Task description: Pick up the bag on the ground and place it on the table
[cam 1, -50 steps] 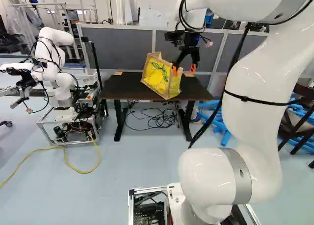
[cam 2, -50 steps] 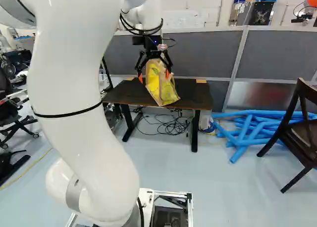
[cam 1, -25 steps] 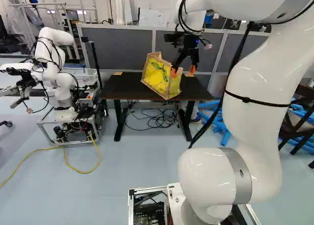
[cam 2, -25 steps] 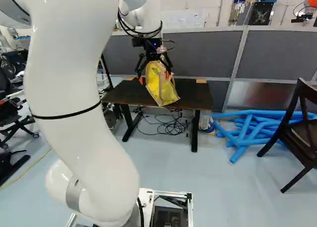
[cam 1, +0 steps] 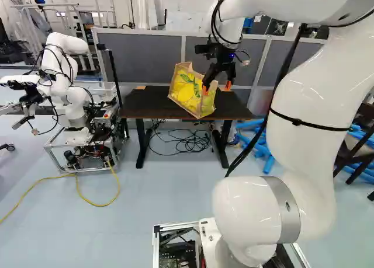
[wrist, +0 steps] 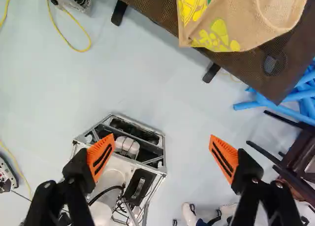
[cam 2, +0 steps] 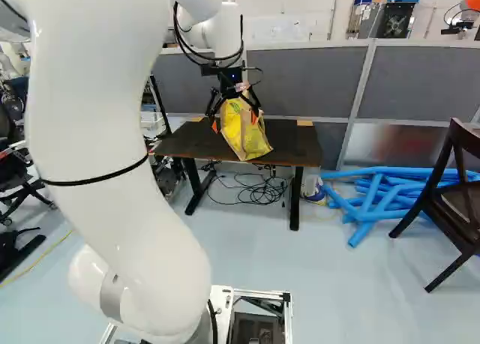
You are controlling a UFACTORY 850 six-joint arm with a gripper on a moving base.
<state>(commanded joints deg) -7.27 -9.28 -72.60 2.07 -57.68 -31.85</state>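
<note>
Left base view: you've got the yellow-and-tan woven bag with lemon print on the dark brown rectangular surface with black legs, off the pale blue floor. Bag sits tilted, not square, its bottom at the near edge. Wrist view shows its mouth and a tan handle loop.

Your black two-finger hand with orange pads is at the near side of the bag, overlapping it in both base views. It's wide open, nothing gripped. Wrist view has the bag ahead of the fingers, apart from them and not in the gap. Your smooth white arm reaches up and over to it from the silver metal-framed base.

Under the surface, a tangle of thin black cables on the floor. Right of it, a pile of long blue tubes; nearer and further right, a dark brown wooden chair. Left of the surface, another robot, white, on a wheeled metal frame. Yellow cable curves over the floor, near left. Far side, behind the surface, you have a tall gray panel partition.
</note>
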